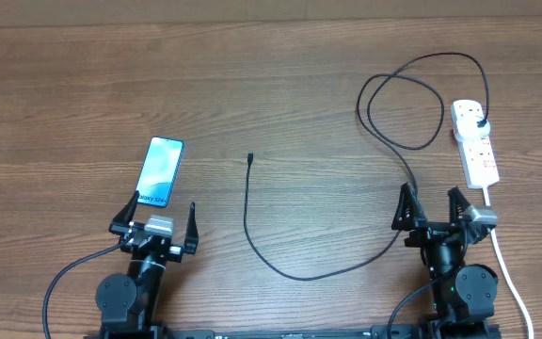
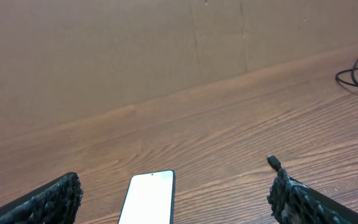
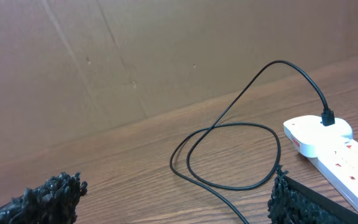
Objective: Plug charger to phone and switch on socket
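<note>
The phone lies flat at the left with its blue screen lit. My left gripper stands open just short of its near end; in the left wrist view the phone sits between the spread fingers. The charger's connector tip rests free on the wood mid-table, right of the phone, and shows beside my left gripper's right finger as the tip. Its black cable curves past my open right gripper and loops to a plug seated in the white socket strip. The right wrist view shows the loop and strip.
The strip's white cord runs down the right edge beside the right arm. A brown cardboard wall stands along the far side of the wooden table.
</note>
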Controlling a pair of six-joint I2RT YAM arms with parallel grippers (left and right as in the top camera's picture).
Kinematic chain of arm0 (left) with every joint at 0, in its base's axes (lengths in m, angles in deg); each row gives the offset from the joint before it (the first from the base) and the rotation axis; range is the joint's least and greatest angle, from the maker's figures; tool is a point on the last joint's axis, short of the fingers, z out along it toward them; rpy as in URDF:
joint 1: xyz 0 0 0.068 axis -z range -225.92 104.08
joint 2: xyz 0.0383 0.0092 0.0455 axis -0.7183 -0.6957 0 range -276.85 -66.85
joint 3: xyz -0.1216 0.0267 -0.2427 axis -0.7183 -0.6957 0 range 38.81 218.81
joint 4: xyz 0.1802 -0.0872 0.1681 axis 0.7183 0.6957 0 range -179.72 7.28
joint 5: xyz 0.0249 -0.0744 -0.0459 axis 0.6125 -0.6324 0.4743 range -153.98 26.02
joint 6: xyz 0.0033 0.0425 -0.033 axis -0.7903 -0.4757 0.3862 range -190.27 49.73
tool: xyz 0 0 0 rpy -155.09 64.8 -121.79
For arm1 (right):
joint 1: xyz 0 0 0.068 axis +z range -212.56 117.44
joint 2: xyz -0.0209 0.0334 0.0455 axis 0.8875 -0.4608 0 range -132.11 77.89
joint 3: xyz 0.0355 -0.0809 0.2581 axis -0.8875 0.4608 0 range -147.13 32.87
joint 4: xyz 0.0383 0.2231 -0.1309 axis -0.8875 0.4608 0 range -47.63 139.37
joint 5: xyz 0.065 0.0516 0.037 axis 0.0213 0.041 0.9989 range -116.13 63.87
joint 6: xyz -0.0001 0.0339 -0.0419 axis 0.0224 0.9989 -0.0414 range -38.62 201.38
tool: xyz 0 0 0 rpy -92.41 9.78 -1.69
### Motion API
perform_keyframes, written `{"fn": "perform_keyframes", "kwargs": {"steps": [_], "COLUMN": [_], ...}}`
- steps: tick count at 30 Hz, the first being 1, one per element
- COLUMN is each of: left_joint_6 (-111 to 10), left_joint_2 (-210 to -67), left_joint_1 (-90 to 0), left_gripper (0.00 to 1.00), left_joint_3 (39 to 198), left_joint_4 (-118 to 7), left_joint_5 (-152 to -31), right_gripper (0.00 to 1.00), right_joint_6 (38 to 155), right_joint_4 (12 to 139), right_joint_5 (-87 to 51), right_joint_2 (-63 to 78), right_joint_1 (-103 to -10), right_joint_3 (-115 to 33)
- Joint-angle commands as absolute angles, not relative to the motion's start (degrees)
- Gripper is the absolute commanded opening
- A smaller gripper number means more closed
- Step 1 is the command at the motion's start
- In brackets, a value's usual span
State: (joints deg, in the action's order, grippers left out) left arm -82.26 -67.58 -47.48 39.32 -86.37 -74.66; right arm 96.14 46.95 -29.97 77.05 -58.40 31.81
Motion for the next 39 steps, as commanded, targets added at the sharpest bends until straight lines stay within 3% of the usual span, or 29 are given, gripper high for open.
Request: {"fn": "perform_keyframes", "kwargs": {"steps": [1, 39], "left_joint_6": [-81.6, -75.0], "left_joint_2": [-67.2, -67.2], "left_joint_1": [-47.7, -47.7], "left_gripper": [0.99, 1.0], "left_joint_3": [39.1, 40.4], "left_joint_4": [-86.9, -87.4], "left_joint_5": [-75.6, -77.6], "right_gripper": [1.0, 1.0], "right_joint_6": [95.9, 95.9], "right_joint_4": [46.7, 46.7], "right_joint_5": [-30.5, -30.5], "right_joint_2": [77.7, 77.7], "right_joint_1": [-58.2, -58.2], "right_joint_3": [32.4, 32.4]}}
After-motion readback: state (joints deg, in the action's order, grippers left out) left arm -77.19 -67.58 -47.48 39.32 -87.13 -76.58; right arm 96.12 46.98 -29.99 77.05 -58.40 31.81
